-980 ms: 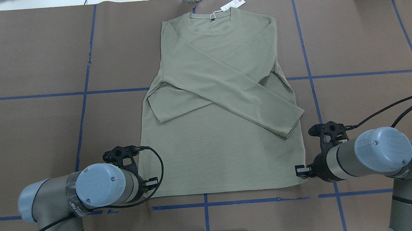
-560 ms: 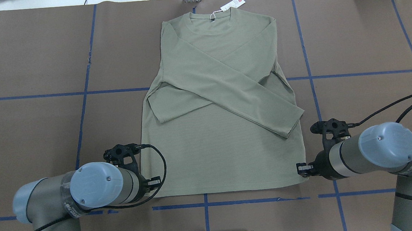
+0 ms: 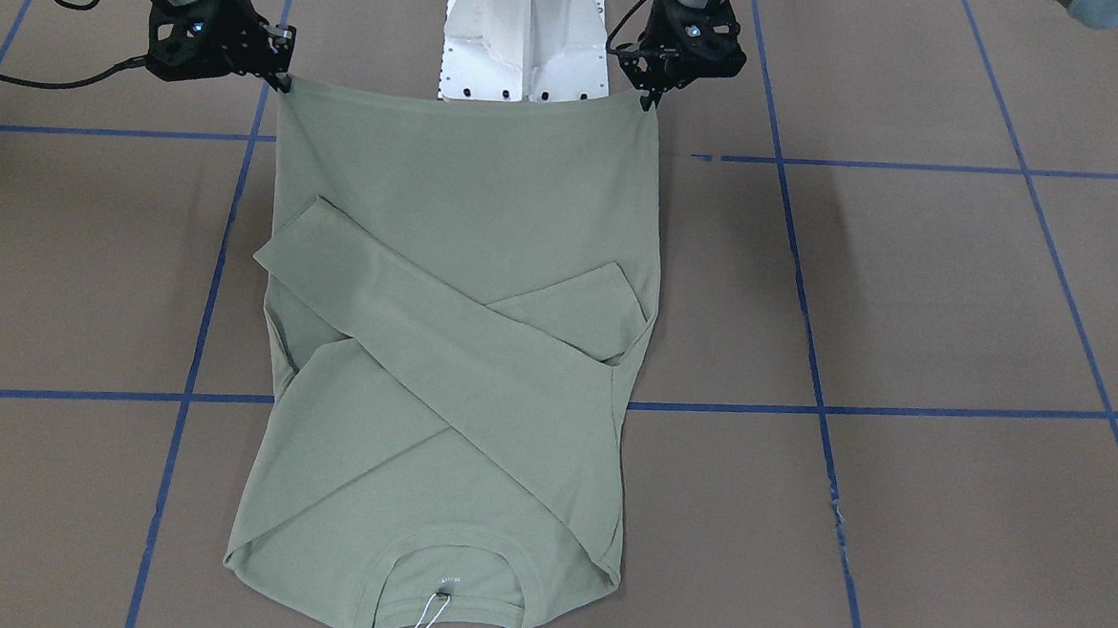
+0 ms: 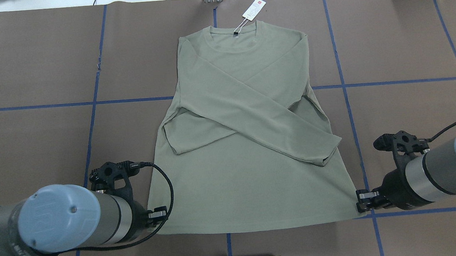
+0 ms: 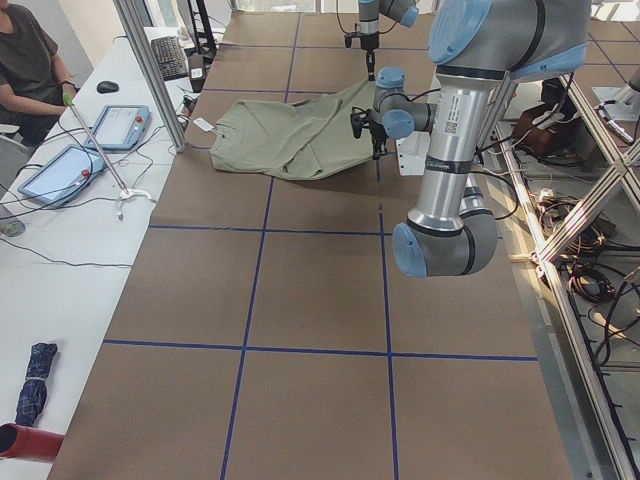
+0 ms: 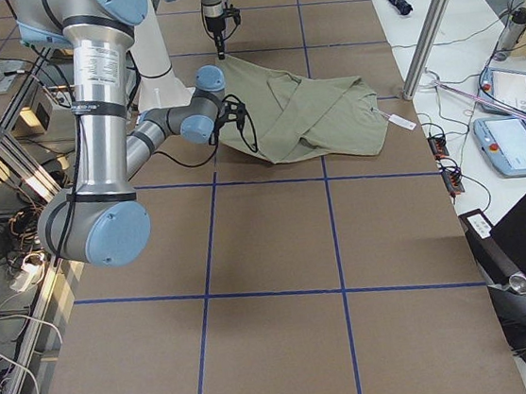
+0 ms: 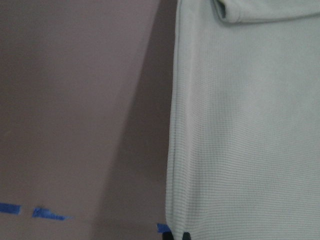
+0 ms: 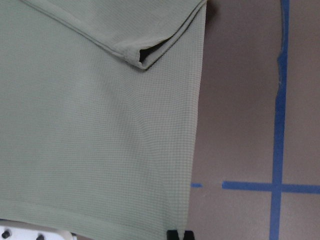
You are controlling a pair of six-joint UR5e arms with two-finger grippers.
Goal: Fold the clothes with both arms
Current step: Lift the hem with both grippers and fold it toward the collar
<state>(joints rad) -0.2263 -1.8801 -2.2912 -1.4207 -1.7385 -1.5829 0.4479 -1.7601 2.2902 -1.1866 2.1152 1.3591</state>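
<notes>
Two tablets (image 5: 125,125), keyboard (image 5: 172,58), seated person (image 5: 30,60) (beyond shirt (image 5: 290,135) collar)

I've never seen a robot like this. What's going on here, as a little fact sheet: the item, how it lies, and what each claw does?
Item: sage-green long-sleeved shirt
Sleeves: crossed over the body
Tag: white hang tag on the table beyond the collar
Hem: raised off the table, pulled straight
Left gripper: shut on the hem's left corner
Right gripper: shut on the hem's right corner
</notes>
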